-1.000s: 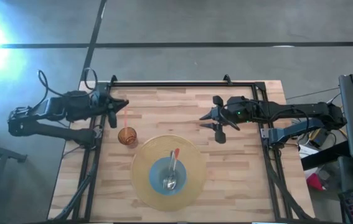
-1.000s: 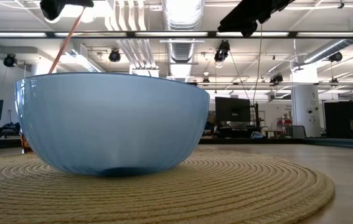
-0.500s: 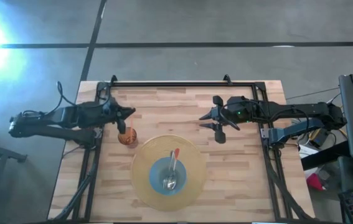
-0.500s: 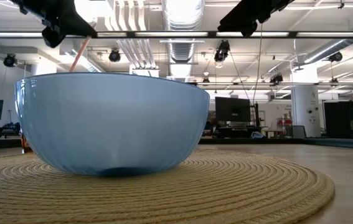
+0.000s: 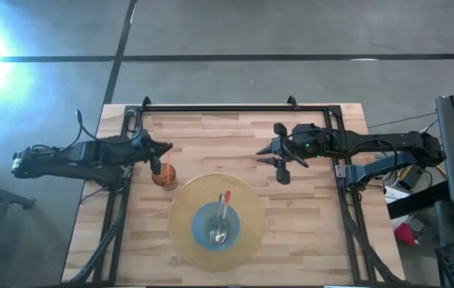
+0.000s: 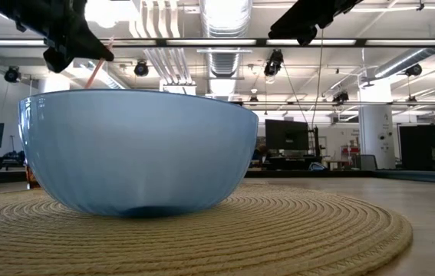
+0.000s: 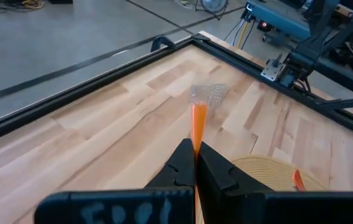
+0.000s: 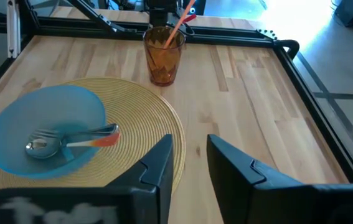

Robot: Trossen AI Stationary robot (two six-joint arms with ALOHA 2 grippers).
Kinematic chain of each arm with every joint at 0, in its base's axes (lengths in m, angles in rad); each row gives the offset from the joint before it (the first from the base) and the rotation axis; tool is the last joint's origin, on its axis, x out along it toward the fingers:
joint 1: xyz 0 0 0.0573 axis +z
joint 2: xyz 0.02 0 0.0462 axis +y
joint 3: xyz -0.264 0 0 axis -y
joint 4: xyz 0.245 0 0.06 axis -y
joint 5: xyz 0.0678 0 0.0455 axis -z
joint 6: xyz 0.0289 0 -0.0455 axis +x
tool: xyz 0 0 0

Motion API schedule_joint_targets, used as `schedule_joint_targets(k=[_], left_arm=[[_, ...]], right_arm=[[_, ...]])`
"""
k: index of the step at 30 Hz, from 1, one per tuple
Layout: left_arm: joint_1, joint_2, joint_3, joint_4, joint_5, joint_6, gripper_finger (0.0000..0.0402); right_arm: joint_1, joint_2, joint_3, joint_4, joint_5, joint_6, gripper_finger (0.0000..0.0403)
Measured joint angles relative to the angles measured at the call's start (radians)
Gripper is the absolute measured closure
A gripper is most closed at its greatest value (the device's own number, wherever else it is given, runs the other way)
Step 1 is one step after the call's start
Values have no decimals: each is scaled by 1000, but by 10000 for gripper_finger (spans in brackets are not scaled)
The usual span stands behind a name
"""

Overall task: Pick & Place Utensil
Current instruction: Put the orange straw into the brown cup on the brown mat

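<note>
Light butcher-block wooden table [image 5: 307, 232] edged by a black metal frame [image 5: 235, 106], bearing a round woven straw placemat [image 5: 182, 228] toward the near middle and an amber translucent plastic cup [image 5: 163, 176] just beside the mat's far-left edge.

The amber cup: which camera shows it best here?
The right wrist view: the amber cup stands whole and upright beyond the woven placemat, an orange-handled utensil leaning in it. The high view gives only its rim, partly under the left gripper. The low view hides it behind the blue bowl. The left wrist view doesn't show it.
</note>
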Motion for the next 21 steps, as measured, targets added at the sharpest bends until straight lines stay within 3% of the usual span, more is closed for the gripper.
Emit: schedule_joint_targets(k=[13,21], left_arm=[[0,-3,-57,-34,-1,-49,401],[0,-3,-65,-33,0,-42,398]], right_arm=[[0,0,0,0,0,0,326],[0,0,0,1,0,1,315]])
